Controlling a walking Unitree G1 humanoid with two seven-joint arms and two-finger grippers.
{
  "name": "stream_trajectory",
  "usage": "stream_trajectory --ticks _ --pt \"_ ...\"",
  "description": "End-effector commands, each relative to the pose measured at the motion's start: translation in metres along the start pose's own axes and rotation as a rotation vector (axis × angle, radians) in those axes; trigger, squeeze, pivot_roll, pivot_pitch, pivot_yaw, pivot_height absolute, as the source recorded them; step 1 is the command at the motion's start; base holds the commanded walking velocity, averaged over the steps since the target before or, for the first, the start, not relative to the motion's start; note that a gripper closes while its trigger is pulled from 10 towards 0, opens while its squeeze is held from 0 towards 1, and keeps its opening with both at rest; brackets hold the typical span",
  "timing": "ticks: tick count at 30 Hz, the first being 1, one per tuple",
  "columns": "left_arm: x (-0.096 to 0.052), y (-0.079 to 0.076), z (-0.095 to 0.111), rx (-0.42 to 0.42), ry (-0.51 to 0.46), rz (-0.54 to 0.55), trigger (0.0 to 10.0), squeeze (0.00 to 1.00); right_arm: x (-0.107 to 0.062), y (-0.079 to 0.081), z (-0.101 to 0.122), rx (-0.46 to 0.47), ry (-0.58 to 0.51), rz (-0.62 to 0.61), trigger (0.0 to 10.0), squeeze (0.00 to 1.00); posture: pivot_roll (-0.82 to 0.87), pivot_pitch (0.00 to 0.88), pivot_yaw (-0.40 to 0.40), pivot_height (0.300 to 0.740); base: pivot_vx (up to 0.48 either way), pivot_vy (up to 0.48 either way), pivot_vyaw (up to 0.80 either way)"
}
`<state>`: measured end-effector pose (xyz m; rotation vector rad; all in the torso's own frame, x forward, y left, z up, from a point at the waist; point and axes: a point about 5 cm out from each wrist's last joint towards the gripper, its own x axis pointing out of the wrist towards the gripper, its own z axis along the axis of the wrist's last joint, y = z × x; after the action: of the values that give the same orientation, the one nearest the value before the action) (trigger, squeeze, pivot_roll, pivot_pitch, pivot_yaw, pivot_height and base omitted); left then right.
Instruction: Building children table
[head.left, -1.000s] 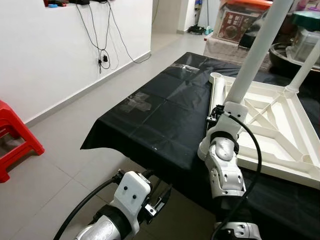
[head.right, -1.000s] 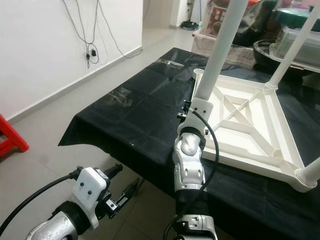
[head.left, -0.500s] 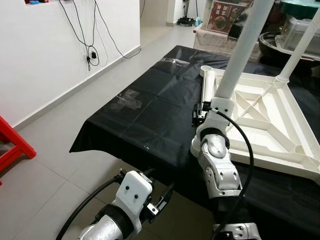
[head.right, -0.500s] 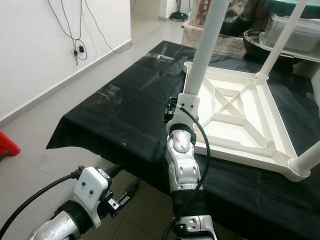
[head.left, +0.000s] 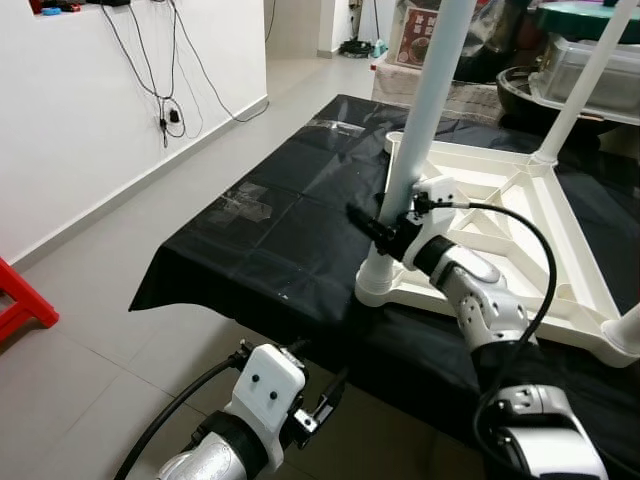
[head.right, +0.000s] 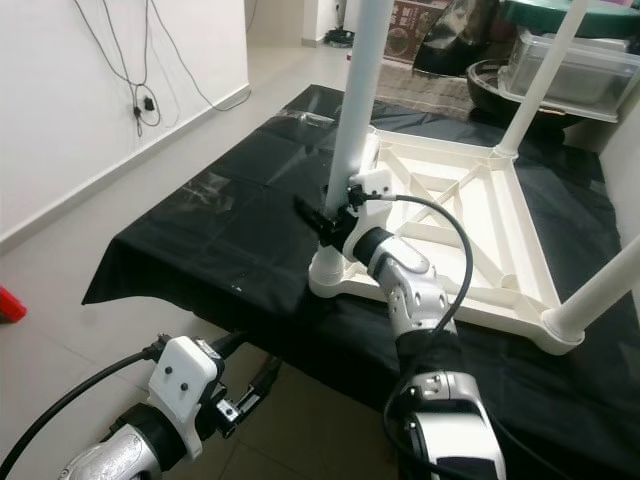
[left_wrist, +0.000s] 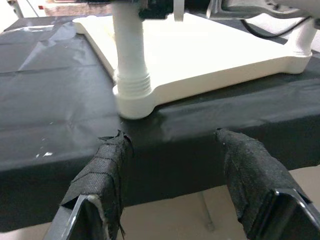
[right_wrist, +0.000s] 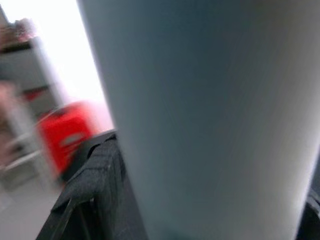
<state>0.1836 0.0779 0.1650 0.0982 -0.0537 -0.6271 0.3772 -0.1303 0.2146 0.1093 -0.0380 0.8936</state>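
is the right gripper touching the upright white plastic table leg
Touching. In the right wrist view the white leg sits between the right gripper's fingers, pressed against them.

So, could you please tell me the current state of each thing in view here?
Tabletop: upside down on the black sheet.
Near-corner leg: upright in its socket.
Far leg: upright, attached.
Right leg: attached, leaning out.
Right end effector: shut on the near-corner leg.
Left end effector: open, holding nothing, near the table edge.
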Motion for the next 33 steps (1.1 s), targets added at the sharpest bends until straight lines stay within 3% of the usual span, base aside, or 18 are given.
stream_trajectory --ticks 1,7,9,10,13,15,16,19,20,21,22,23,25,26,28,30,32,33 --pt "0.001 -0.003 0.0 0.004 0.003 -0.005 10.0 0.0 0.018 0.022 -0.012 0.056 0.074 0.247 10.0 0.0 0.16 0.09 -0.074 0.74 0.0 0.0 0.0" --pt "-0.001 -0.002 0.001 0.007 0.005 0.005 10.0 0.0 0.032 0.038 -0.01 0.049 0.118 0.457 10.0 0.0 0.18 0.099 -0.088 0.74 0.0 0.0 0.0" --pt "-0.002 -0.003 0.001 0.006 0.004 0.007 10.0 0.0 0.04 0.044 -0.008 0.057 0.104 0.494 9.3 0.0 0.18 0.101 -0.095 0.74 0.0 0.0 0.0" --pt "-0.002 -0.004 0.002 0.006 0.003 0.007 10.0 0.0 0.043 0.046 -0.008 0.052 0.1 0.494 0.0 0.0 0.18 0.103 -0.1 0.74 0.0 0.0 0.0" --pt "-0.001 -0.004 0.002 0.004 0.002 0.012 10.0 0.0 0.049 0.045 -0.008 0.021 0.069 0.401 0.0 0.0 0.18 0.103 -0.103 0.74 0.0 0.0 0.0" --pt "-0.001 -0.004 0.002 0.003 0.0 0.018 10.0 0.0 0.051 0.035 -0.009 -0.06 0.032 0.191 0.0 0.0 0.17 0.105 -0.102 0.74 0.0 0.0 0.0" --pt "-0.001 -0.003 0.001 0.002 0.002 0.022 10.0 0.0 0.046 0.017 -0.011 -0.051 0.031 -0.061 0.0 0.0 0.16 0.103 -0.096 0.74 0.0 0.0 0.0" --pt "-0.001 -0.003 0.0 0.002 0.003 0.023 10.0 0.0 0.042 0.01 -0.012 -0.061 0.03 -0.136 0.0 0.0 0.16 0.103 -0.096 0.74 0.0 0.0 0.0" --pt "0.0 -0.003 -0.001 0.002 0.005 0.021 10.0 0.0 0.029 -0.008 -0.014 -0.059 0.015 -0.373 0.0 0.0 0.15 0.099 -0.089 0.74 0.0 0.0 0.0" --pt "0.0 -0.003 -0.001 0.002 0.005 0.021 10.0 0.0 0.029 -0.008 -0.014 -0.059 0.015 -0.373 0.0 0.0 0.15 0.099 -0.089 0.74 0.0 0.0 0.0" --pt "0.001 -0.002 -0.002 0.0 0.004 0.02 10.0 0.0 0.016 -0.02 -0.016 -0.048 0.004 -0.577 0.0 0.0 0.13 0.093 -0.079 0.74 0.0 0.0 0.0" --pt "0.001 -0.002 -0.002 0.0 0.004 0.02 10.0 0.0 0.016 -0.02 -0.016 -0.048 0.004 -0.577 0.0 0.0 0.13 0.093 -0.079 0.74 0.0 0.0 0.0" --pt "0.003 0.0 -0.003 0.0 0.003 0.019 10.0 0.0 -0.021 -0.03 -0.022 -0.063 -0.027 -1.01 0.0 0.0 0.12 0.088 -0.072 0.74 0.0 0.0 0.0" --pt "0.004 -0.001 -0.004 0.003 0.004 0.017 10.0 0.0 -0.034 -0.02 -0.027 -0.038 -0.039 -1.153 0.0 0.0 0.12 0.085 -0.068 0.74 0.0 0.0 0.0" --pt "0.004 -0.001 -0.005 0.005 0.006 0.016 10.0 0.0 -0.042 -0.013 -0.031 -0.018 -0.049 -1.231 0.0 0.0 0.12 0.083 -0.068 0.74 0.0 0.0 0.0" --pt "0.005 -0.001 -0.006 0.006 0.007 0.017 10.0 0.0 -0.04 0.0 -0.035 0.021 -0.061 -1.261 0.0 0.0 0.13 0.081 -0.069 0.74 0.0 0.0 0.0" --pt "0.005 -0.001 -0.006 0.006 0.007 0.017 10.0 0.0 -0.04 0.0 -0.035 0.021 -0.061 -1.261 0.0 0.0 0.13 0.081 -0.069 0.74 0.0 0.0 0.0" --pt "0.005 0.0 -0.006 0.006 0.008 0.017 10.0 0.0 -0.021 0.021 -0.037 0.057 -0.093 -1.257 0.0 0.0 0.13 0.075 -0.068 0.74 0.0 0.0 0.0"
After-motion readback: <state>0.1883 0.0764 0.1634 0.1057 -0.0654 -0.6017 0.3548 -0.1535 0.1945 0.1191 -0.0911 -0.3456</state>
